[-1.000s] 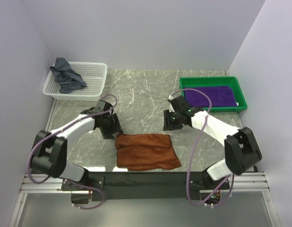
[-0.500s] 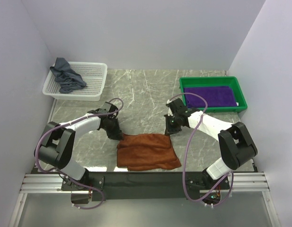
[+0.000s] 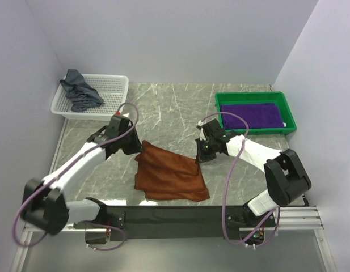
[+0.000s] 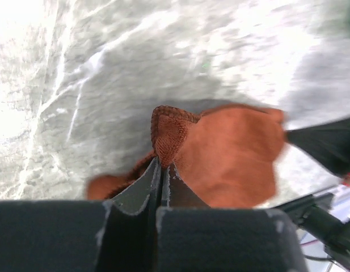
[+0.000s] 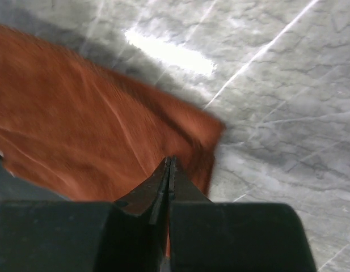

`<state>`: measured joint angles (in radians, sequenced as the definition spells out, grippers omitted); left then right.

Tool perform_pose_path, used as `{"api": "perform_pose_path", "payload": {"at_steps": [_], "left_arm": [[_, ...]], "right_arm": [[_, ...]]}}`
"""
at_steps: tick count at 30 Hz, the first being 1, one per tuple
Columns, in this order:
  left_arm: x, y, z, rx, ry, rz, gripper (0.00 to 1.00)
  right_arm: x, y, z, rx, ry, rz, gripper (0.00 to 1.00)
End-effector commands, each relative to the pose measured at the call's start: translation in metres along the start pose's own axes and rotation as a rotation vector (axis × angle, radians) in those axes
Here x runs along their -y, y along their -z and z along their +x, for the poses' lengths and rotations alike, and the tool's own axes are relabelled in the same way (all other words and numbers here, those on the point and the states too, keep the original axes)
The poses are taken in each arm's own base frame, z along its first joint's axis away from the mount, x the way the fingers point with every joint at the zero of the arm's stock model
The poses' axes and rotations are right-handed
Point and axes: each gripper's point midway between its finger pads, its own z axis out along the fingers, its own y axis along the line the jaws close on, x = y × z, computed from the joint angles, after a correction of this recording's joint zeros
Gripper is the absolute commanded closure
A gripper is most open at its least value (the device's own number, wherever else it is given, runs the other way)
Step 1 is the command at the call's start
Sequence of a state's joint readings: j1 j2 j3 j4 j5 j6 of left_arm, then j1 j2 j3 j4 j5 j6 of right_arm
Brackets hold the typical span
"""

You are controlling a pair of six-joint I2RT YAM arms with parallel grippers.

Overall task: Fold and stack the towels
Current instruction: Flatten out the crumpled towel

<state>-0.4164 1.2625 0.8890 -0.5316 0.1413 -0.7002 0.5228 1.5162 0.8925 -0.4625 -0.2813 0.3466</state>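
A rust-brown towel [image 3: 169,177] lies at the table's near middle, its far edge raised and stretched between both grippers. My left gripper [image 3: 142,146] is shut on the towel's far left corner; in the left wrist view that corner [image 4: 170,127] sticks up from the closed left gripper [image 4: 162,163]. My right gripper [image 3: 198,161] is shut on the far right edge, and in the right wrist view the cloth [image 5: 78,130] spreads under the closed right gripper [image 5: 170,161]. A purple towel [image 3: 254,115] lies flat in the green tray. A grey-blue towel [image 3: 78,90] is bunched in the white basket.
The white mesh basket [image 3: 109,96] stands at the far left and the green tray [image 3: 288,113] at the far right. Grey marble tabletop [image 3: 169,107] shows between them. A black strip [image 3: 175,215] runs along the near edge, over the arm bases.
Both grippers have closed on the rust-brown towel's far corners. The left one has lifted its corner up and back, so the folded towel is opening out.
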Motion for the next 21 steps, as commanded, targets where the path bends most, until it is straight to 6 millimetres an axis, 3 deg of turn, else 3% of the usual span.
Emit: {"api": "perform_pose_path", "payload": {"at_steps": [1,2,4,5,8,11,14,17,21], "left_arm": [[-0.005,0.013,0.013,0.027,0.017,0.023,0.99],[-0.021,0.007,0.034,-0.016,0.065,-0.012,0.99],[-0.029,0.004,0.054,-0.049,0.094,-0.01,0.99],[-0.044,-0.004,0.074,-0.084,0.127,-0.033,0.99],[-0.057,-0.011,0.101,-0.132,0.162,-0.051,0.99],[-0.055,-0.012,0.108,-0.138,0.163,-0.067,0.99],[-0.061,-0.013,0.114,-0.147,0.158,-0.101,0.99],[-0.063,-0.013,0.115,-0.136,0.161,-0.113,0.99],[-0.065,-0.013,0.116,-0.112,0.169,-0.121,0.99]], "right_arm": [[-0.01,0.009,0.009,0.034,0.048,-0.048,1.0],[-0.007,0.007,0.017,0.021,0.049,-0.043,1.0],[-0.008,0.006,0.025,0.021,0.071,-0.037,1.0],[-0.006,0.004,0.028,0.017,0.082,-0.029,1.0],[-0.006,0.003,0.033,0.016,0.1,-0.024,0.96],[-0.01,0.011,0.019,0.079,0.105,-0.025,0.79],[-0.022,0.026,-0.012,0.177,0.11,-0.026,0.65],[-0.033,0.03,-0.038,0.23,0.14,-0.036,0.57],[-0.046,0.022,-0.06,0.241,0.189,-0.072,0.48]]}}
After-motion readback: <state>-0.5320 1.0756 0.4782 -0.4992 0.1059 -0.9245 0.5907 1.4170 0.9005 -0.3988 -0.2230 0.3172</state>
